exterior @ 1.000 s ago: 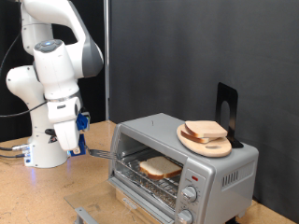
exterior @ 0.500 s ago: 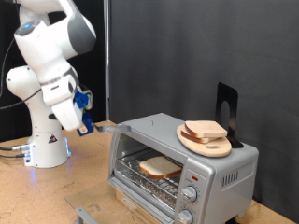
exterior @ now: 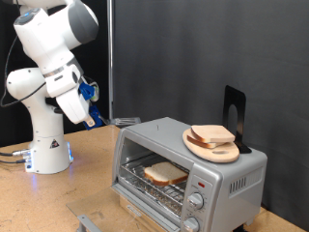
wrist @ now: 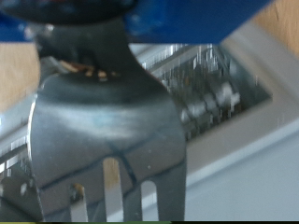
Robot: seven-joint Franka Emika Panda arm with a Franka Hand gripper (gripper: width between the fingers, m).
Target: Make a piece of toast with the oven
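The piece of toast [exterior: 166,173] lies inside the oven [exterior: 189,170], on top of the rack wires. At centre-left, the gripper [exterior: 91,117] pinches a metal fork [wrist: 107,131].

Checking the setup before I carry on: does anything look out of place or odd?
Mostly tidy. The oven stands open with a piece of toast on its rack. More bread sits on a round board on the oven's roof, an unusual spot.

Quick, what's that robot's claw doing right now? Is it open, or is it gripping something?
Gripper: raised to the exterior view's left of the oven, carrying a metal fork-like tool; its fingers are gripping the handle, but how far open or shut they are cannot be told.
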